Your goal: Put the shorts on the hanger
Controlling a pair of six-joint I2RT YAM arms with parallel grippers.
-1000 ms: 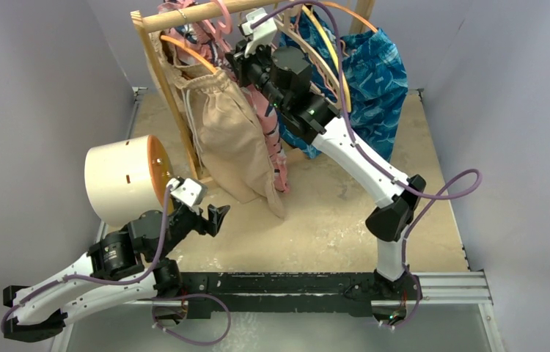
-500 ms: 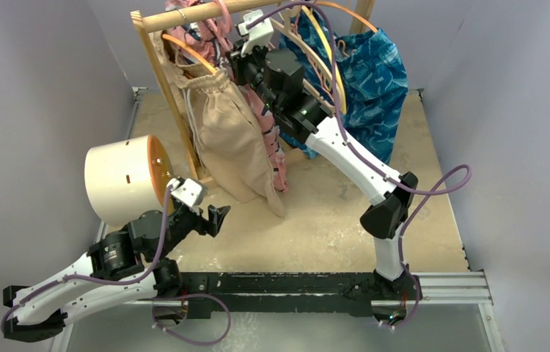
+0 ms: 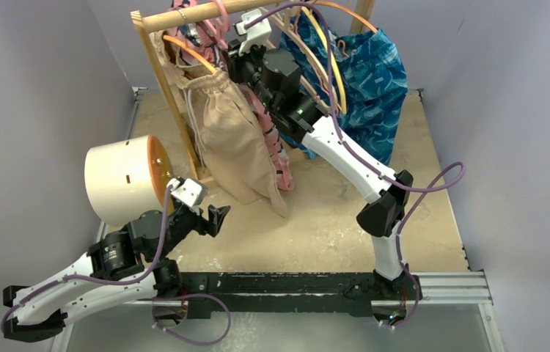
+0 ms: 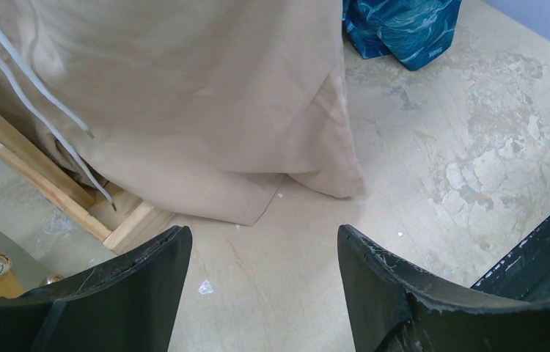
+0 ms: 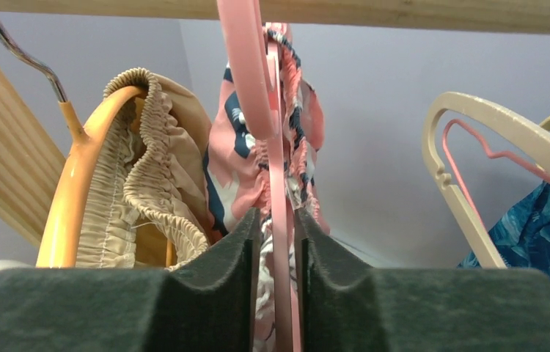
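Observation:
The pink hanger [image 5: 246, 66] hangs by its hook from the wooden rail [image 5: 404, 13], its flat stem running down between the fingers of my right gripper [image 5: 278, 214]. The jaws stand slightly apart, with a thin gap on each side of the stem. The pink leafy shorts [image 5: 232, 154] are bunched on the hanger behind the fingers. In the top view the shorts [image 3: 272, 132] hang down below the right gripper [image 3: 232, 59], and the hanger [image 3: 222, 15] shows at the rail. My left gripper [image 3: 217, 218] hovers well above the table, open and empty [image 4: 263, 238].
Beige shorts [image 3: 232, 139] on an orange hanger [image 5: 74, 191] hang just left of the pink shorts. A beige hanger [image 5: 477, 125] and blue patterned shorts [image 3: 371, 81] hang to the right. A cream cylinder [image 3: 118, 180] lies beside the rack's left post [image 3: 166, 88].
My right gripper's jaws have parted a little from the hanger stem, and the right arm has shifted slightly left toward the rack. The left arm has not moved.

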